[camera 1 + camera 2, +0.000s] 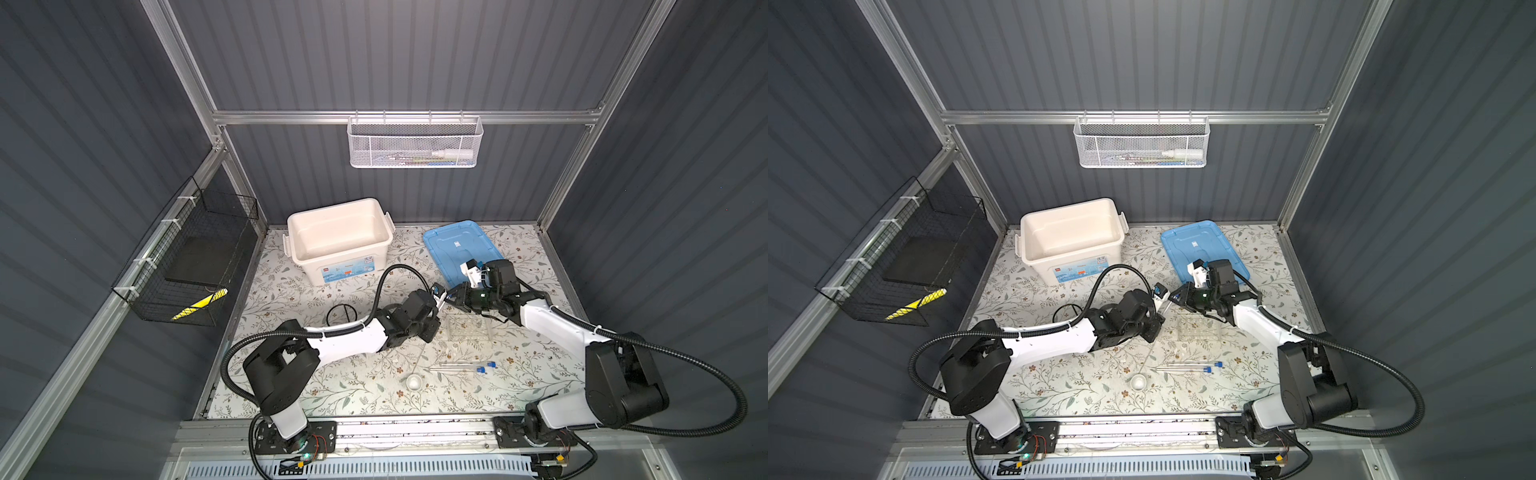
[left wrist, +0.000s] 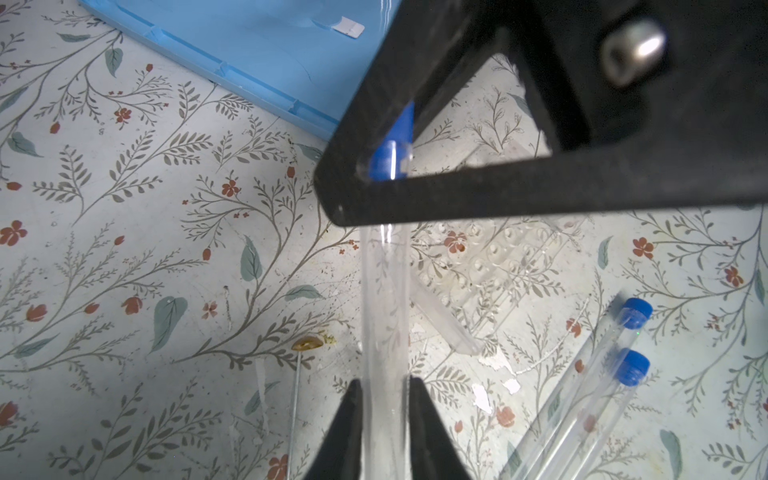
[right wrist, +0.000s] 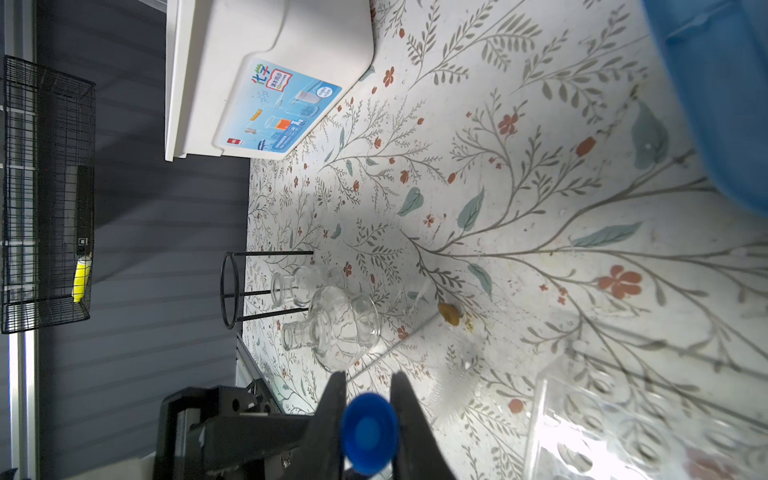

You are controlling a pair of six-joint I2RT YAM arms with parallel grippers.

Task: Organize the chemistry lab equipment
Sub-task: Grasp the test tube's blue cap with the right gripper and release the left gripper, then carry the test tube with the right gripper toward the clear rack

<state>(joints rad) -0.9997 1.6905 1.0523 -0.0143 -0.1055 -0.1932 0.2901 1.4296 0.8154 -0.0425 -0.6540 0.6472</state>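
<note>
While the left arm (image 1: 345, 338) and right arm (image 1: 552, 328) stretch inward and meet low over the table (image 1: 332, 386), the left gripper (image 2: 384, 384) clamps the glass body of a test tube (image 2: 384, 299). The right gripper (image 3: 369, 378) pinches its blue cap (image 3: 368, 432). Near them are the tube rack (image 1: 468, 328), two loose tubes (image 1: 461, 366) lying flat, and flasks (image 3: 340, 328). The storage box (image 3: 249, 54) label reads "化学".

From high overhead we look down on the whole table (image 1: 353, 386) in both top views; our wrist cameras sit close, both catching one test tube (image 2: 384, 291).
</note>
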